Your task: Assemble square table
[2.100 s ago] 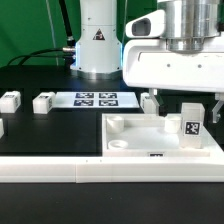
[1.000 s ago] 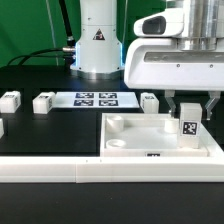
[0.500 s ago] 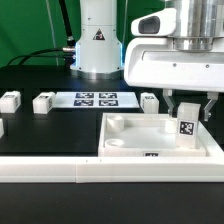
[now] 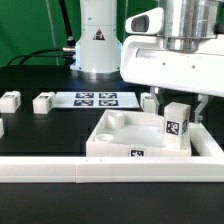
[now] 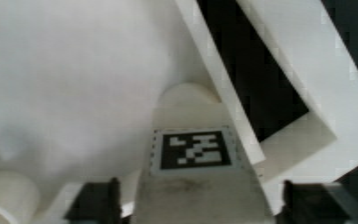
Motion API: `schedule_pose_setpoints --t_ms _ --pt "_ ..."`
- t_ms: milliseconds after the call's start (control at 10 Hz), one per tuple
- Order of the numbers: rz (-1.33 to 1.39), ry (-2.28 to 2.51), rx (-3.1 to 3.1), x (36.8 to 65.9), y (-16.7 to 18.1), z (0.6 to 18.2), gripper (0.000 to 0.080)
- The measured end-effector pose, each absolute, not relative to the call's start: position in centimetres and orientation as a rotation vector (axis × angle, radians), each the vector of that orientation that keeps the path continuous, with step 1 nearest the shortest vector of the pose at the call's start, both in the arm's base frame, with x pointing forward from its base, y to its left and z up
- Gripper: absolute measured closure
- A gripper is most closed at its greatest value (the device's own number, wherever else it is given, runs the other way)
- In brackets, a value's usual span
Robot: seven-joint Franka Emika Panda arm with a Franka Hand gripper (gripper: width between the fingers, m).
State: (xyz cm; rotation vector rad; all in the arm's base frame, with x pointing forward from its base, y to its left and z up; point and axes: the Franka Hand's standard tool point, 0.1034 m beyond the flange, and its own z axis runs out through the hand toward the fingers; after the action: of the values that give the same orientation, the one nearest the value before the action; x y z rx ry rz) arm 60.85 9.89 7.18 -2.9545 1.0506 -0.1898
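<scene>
Between narrowed jaws, leg block [image 4: 176,126] turned, tabletop [image 4: 105,150] shifted

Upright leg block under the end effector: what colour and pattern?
Small white plastic leg block, black-and-white square tag on its face; clearest in the exterior view.

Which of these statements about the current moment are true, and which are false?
1. A tagged leg stands upright in the tabletop. True.
2. The marker board lies inside the tabletop. False: it lies on the black table behind it.
3. Loose leg blocks lie toward the exterior view's left. True.
4. The gripper carries the leg high above the table. False: the leg stands in the tabletop, between open jaws.
</scene>
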Motion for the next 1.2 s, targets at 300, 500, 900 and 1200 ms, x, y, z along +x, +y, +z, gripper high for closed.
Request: schedule_pose_setpoints --t_ms 300,500,900,1200 --pt "-0.184 1.032 -2.948 60.3 10.9 8.4 0.0160" --pt "-0.162 0.839 -3.005 60.0 10.5 9.9 0.0151" --pt "-0.096 0.661 -3.046 60.2 8.9 11.0 0.0151" --pt "-0.097 0.635 -3.054 60.2 8.9 11.0 0.0151"
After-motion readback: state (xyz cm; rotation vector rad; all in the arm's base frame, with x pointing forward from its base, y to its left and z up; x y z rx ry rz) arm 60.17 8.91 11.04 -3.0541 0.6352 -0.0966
